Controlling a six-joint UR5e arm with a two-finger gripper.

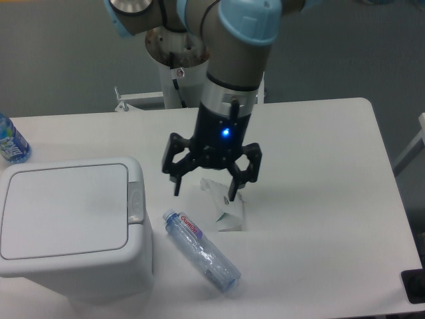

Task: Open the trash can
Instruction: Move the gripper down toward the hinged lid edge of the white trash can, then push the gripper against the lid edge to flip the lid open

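Note:
The white trash can (70, 222) stands at the table's front left. Its flat lid (63, 209) is shut and the small grey latch button (136, 203) sits on its right edge. My gripper (205, 191) hangs over the middle of the table, to the right of the can and apart from it. Its two fingers are spread wide and hold nothing.
A clear plastic bottle (202, 251) lies on its side just right of the can. A crumpled clear wrapper (222, 206) lies under the gripper. Another bottle with a blue label (10, 141) stands at the left edge. The table's (319, 199) right edge is far from the gripper.

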